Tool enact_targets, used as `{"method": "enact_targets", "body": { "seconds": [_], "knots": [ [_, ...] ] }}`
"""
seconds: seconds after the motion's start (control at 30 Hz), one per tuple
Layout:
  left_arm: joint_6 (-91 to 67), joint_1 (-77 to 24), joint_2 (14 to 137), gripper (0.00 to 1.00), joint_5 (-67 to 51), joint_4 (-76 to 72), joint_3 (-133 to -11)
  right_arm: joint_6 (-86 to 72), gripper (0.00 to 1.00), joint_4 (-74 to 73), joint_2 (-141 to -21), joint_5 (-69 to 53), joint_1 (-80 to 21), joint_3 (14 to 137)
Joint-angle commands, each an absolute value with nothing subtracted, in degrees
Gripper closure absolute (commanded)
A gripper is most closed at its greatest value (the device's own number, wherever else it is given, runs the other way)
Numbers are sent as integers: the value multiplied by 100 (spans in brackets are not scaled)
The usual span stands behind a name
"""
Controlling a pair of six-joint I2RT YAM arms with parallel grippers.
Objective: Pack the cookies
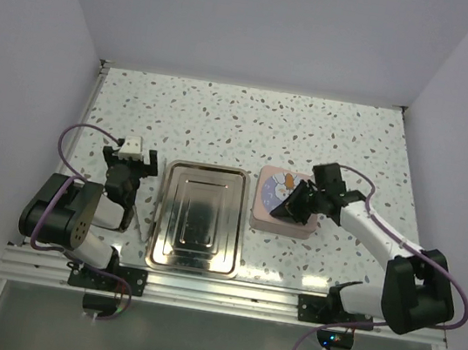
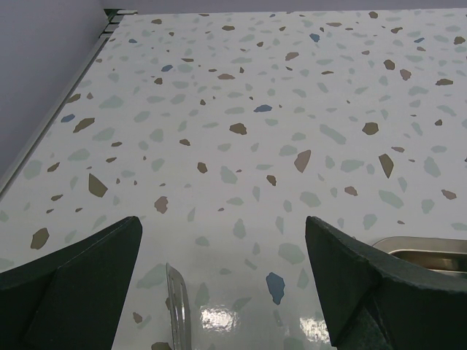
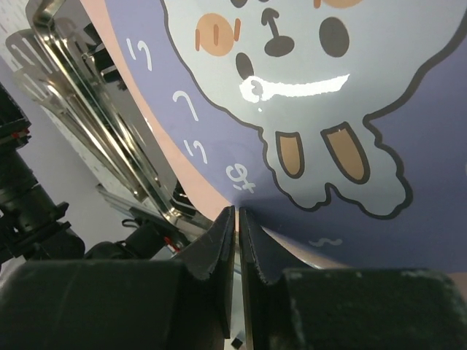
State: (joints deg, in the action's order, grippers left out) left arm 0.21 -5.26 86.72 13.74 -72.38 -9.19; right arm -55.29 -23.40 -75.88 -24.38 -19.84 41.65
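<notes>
Both jaws wide, the left gripper [image 2: 222, 248] is hovering beside the steel tray [image 1: 201, 218]. The right gripper [image 3: 237, 219] — pinched shut — is hanging over the pink tin [image 1: 261, 219].

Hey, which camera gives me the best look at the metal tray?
Top external: it shows the whole tray from above, rim to rim, between the two arms. The left wrist view catches only one corner at its right edge. The right wrist view shows a slanted, partial stretch of it at upper left.
</notes>
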Motion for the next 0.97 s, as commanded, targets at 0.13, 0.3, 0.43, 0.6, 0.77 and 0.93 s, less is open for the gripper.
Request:
{"method": "enact_targets", "body": {
  "seconds": [0.13,0.3,0.43,0.6,0.77,0.93],
  "knots": [
    [79,-492,8666,0,1459,-7884,-923,-5371,72,-3706,-7251,-1723,-2092,5568],
    [79,-492,8666,0,1459,-7884,-923,-4906,34,-4666,-7032,-1354,-2179,7150],
    [79,-492,8666,0,1459,-7884,-923,-4623,29,-4860,-6515,-1126,-2417,7786],
    [79,-492,8666,0,1459,-7884,-914,-4807,19,-4641,-5582,-810,-2487,7621],
    [79,-492,8666,0,1459,-7884,-914,-5106,8,-4869,-4993,-440,-2487,7462],
    [79,-492,8666,0,1459,-7884,-914,-5265,9,-4938,-4667,-143,-2487,7444]
  ]
}}
